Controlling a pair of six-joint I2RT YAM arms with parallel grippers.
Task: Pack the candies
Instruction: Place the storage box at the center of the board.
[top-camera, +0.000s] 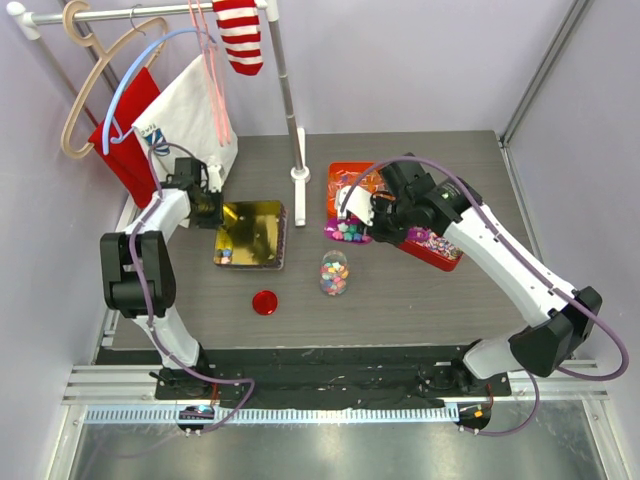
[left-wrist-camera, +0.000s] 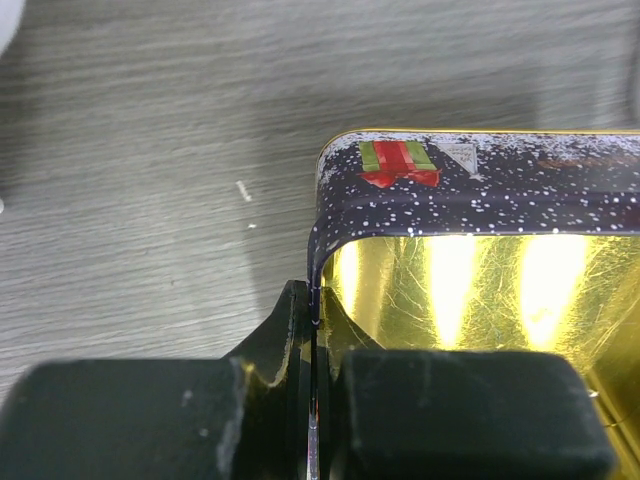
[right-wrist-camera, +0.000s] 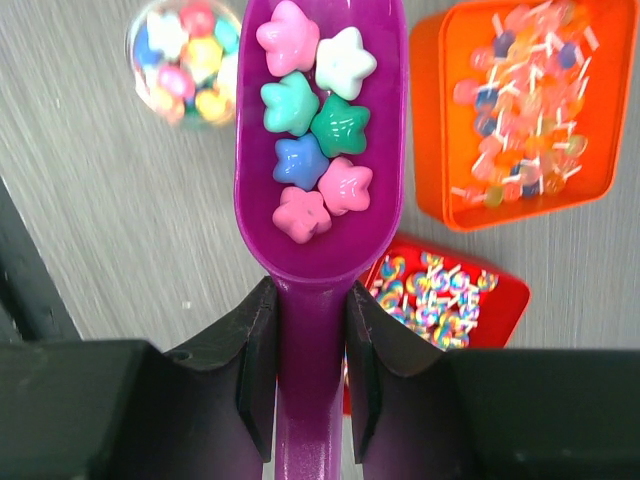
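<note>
The left arm (top-camera: 165, 215) is made of long white plastic tubes with big round black joints. The right arm (top-camera: 500, 250) looks just the same. A thin purple cable (top-camera: 149, 290) runs along each one in loose loops. Each arm ends in two chunky black fingers (right-wrist-camera: 250, 350) with angular, pointed tips.

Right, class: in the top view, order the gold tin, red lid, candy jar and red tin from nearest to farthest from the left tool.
1. Gold tin, gripped by the left tool.
2. Red lid, front centre-left.
3. Candy jar, centre.
4. Red tin, right side.
</note>
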